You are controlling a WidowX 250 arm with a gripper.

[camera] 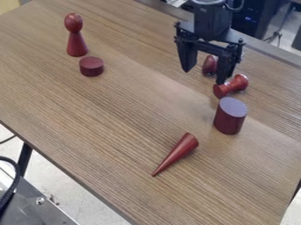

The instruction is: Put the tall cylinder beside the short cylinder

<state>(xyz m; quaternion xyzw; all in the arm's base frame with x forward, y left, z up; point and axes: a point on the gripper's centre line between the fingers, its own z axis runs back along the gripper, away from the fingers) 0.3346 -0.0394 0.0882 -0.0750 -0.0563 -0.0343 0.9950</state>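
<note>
The black gripper (203, 75) hangs over the upper right part of the table, its two fingers spread wide with a gap between them. The tall dark red cylinder (229, 119) stands upright at the right, below the gripper in the view and apart from it. Far to the left, the short red cylinder (92, 66) sits flat on the wood, close to the base of a red pawn-like figure.
The red pawn-like figure (75, 37) stands at the upper left. A red cone (178, 154) lies at lower centre. A red spool-shaped piece (230, 86) lies between gripper and tall cylinder; a red rounded piece (210, 65) is behind the fingers. The wooden table (117, 118) carries everything.
</note>
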